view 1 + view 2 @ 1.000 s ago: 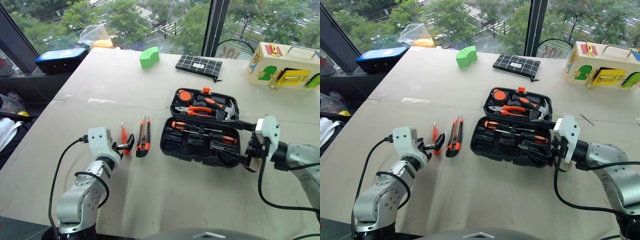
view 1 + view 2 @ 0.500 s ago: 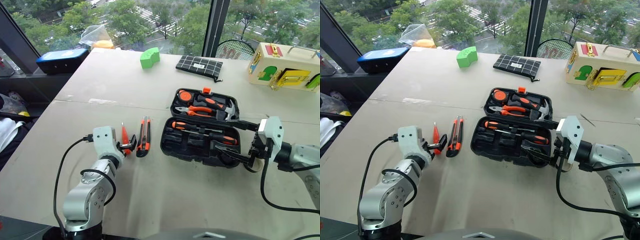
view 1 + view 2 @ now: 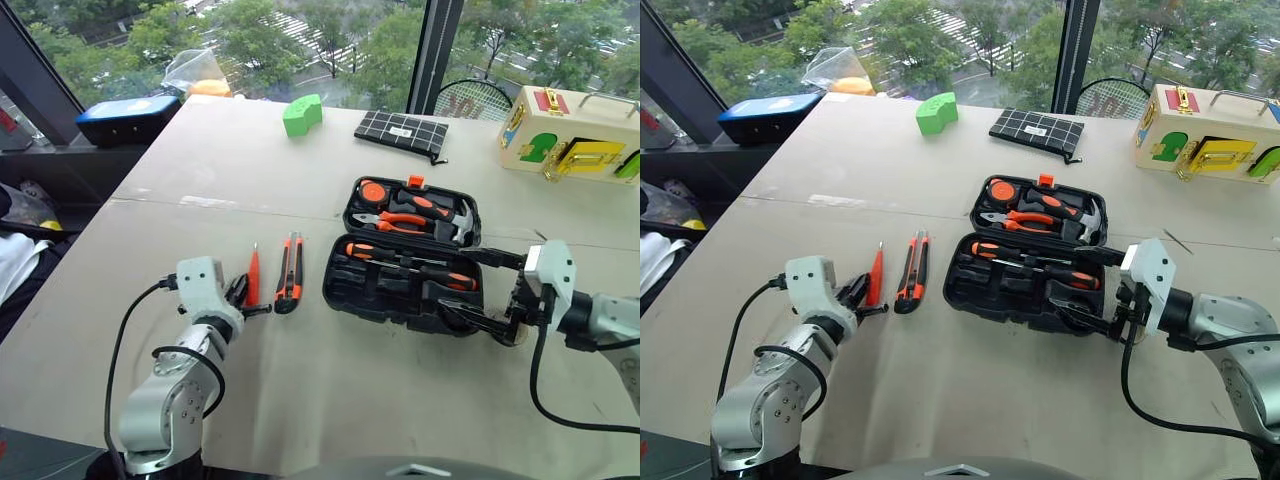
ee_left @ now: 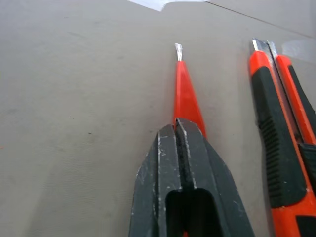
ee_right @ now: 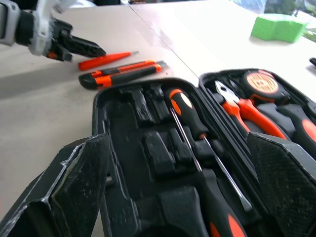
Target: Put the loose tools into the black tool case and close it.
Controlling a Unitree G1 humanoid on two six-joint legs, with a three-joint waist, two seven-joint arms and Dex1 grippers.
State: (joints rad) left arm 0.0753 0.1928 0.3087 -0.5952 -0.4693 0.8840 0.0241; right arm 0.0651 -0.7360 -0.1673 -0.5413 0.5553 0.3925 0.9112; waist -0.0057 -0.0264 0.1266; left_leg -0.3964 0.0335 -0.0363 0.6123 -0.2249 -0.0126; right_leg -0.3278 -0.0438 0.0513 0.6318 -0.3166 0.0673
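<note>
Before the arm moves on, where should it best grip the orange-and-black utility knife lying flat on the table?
Grip the orange-and-black utility knife across its black ribbed middle, coming from above with fingers either side. It lies flat and narrow, parallel to the small orange pointed tool, which the left gripper is shut just above, so low sideways access looks crowded.

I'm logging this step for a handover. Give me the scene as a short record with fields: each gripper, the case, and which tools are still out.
left gripper: shut just above the small orange pointed tool, which lies on the table
right gripper: open, at the case's near right end
black tool case: open, two screwdrivers in its base
still out: utility knife, beside the pointed tool
</note>
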